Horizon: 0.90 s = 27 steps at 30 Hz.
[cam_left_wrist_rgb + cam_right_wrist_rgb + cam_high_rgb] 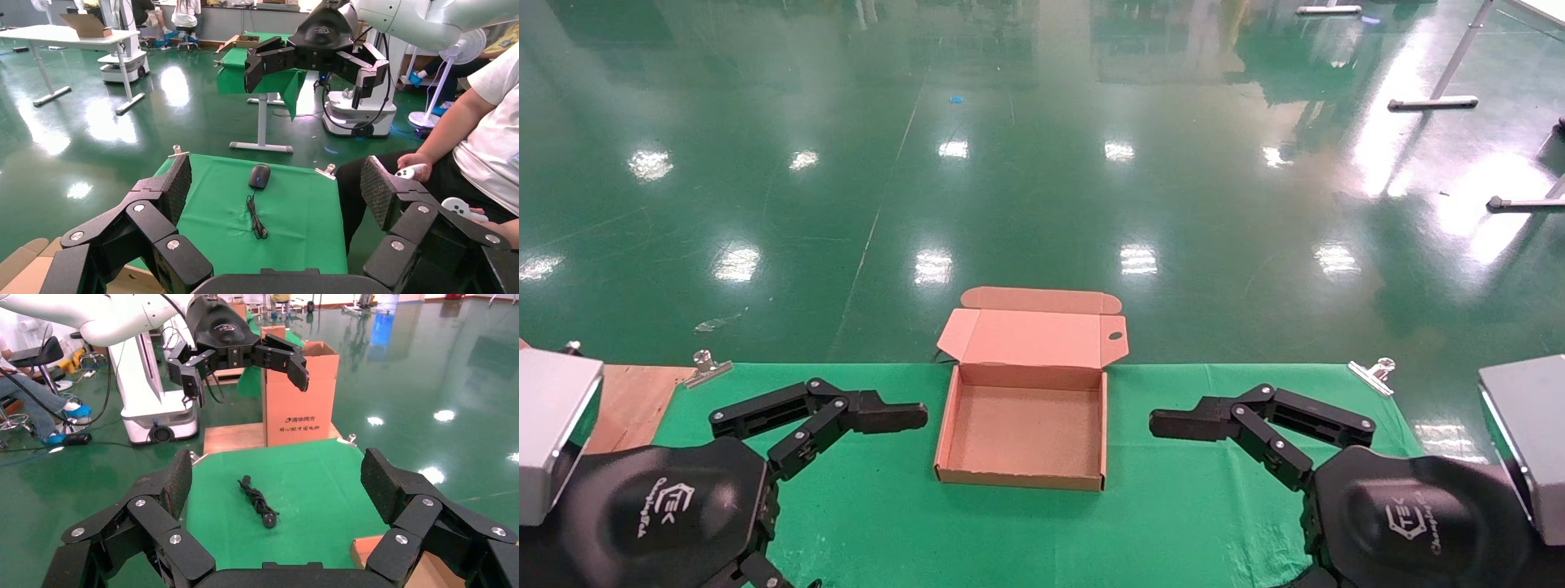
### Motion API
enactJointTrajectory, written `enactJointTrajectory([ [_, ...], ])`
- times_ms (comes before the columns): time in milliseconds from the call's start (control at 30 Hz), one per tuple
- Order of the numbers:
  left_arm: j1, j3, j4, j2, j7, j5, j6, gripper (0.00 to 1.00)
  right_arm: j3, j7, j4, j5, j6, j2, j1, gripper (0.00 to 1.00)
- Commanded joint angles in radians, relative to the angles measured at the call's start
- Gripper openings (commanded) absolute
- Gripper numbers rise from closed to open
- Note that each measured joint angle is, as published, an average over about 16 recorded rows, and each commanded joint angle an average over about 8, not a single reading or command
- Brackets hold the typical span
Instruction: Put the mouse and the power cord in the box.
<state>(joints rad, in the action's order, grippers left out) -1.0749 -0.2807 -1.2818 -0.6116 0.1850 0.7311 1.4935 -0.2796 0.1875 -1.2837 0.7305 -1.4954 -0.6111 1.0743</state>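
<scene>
Brown cardboard box [1026, 429] sat open on the green cloth [1173, 523], lid [1032, 336] folded back over the far edge, inside bare. It lay between the two grippers.

Mouse [259, 176]: on the cloth to the right of the box, seen from the left wrist, below the raised right arm. A thin black lead [256, 217] trailed from it across the cloth. Hidden in the head view.

Cord [258, 502]: loose black bundle on the cloth to the left of the box, seen from the right wrist, well apart from the mouse. Also hidden in the head view.

Left gripper [276, 180] hung above the left side of the cloth, fingers spread wide, holding nothing. Right gripper [276, 473] hung above the right side, likewise spread wide and holding nothing.

Beyond the cloth's left edge a wooden board [235, 436] carried a tall carton [300, 398] with dark print. Metal clips [1373, 374] pinned the cloth at the far corners. A seated person [471, 147] held controllers off the table's right end.
</scene>
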Motion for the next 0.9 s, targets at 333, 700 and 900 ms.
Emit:
enactJointTrajectory([
  [333, 0.0, 0.0, 0.0, 0.0, 0.0, 0.0, 0.0, 1.0, 0.0, 0.0, 0.0, 0.0, 0.0, 0.0, 0.0, 1.0],
  [700, 0.0, 0.0, 0.0, 0.0, 0.0, 0.0, 0.0, 1.0, 0.0, 0.0, 0.0, 0.0, 0.0, 0.0, 0.0, 1.0],
  [900, 0.0, 0.0, 0.0, 0.0, 0.0, 0.0, 0.0, 1.0, 0.0, 0.0, 0.0, 0.0, 0.0, 0.0, 0.0, 1.0],
])
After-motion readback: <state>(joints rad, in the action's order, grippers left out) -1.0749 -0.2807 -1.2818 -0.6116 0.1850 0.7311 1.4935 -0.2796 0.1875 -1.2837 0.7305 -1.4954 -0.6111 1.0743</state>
